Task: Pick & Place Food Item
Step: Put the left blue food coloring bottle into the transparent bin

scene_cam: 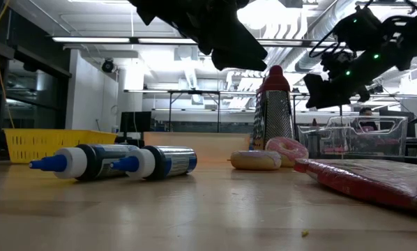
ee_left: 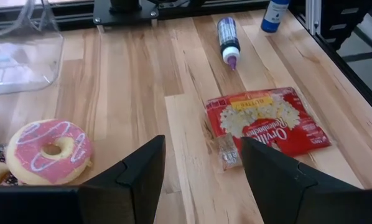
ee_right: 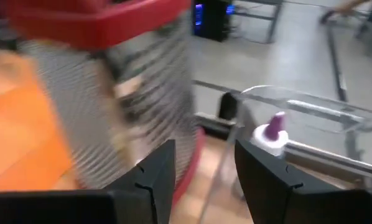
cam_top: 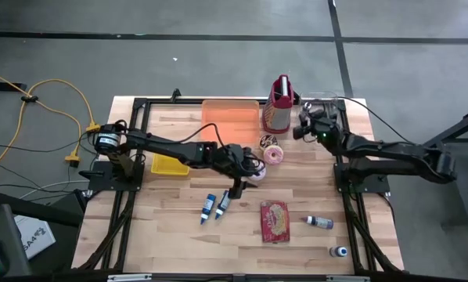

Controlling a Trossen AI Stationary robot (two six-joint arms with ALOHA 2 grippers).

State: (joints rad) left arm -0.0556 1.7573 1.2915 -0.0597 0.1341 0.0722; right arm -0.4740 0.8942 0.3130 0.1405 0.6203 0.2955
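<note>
A pink-frosted donut [cam_top: 274,155] [ee_left: 49,149] lies flat on the wooden table, with a second donut [cam_top: 267,141] [scene_cam: 256,160] next to it. A red popcorn bag [cam_top: 275,221] [ee_left: 267,121] lies flat toward the near edge. My left gripper [cam_top: 236,190] [ee_left: 201,180] hangs open above the table's middle, between the donuts and the bag, and holds nothing. My right gripper [cam_top: 304,125] [ee_right: 204,180] is open in the air beside the metal grater [cam_top: 279,106] [ee_right: 130,93] at the far edge.
An orange board [cam_top: 230,117] and a clear container [cam_top: 322,102] sit at the far edge, a yellow basket [cam_top: 170,164] on the left. Two blue-tipped tubes [cam_top: 215,206] lie near the left gripper. A purple bottle [cam_top: 318,222] and a blue bottle [cam_top: 340,251] lie near right.
</note>
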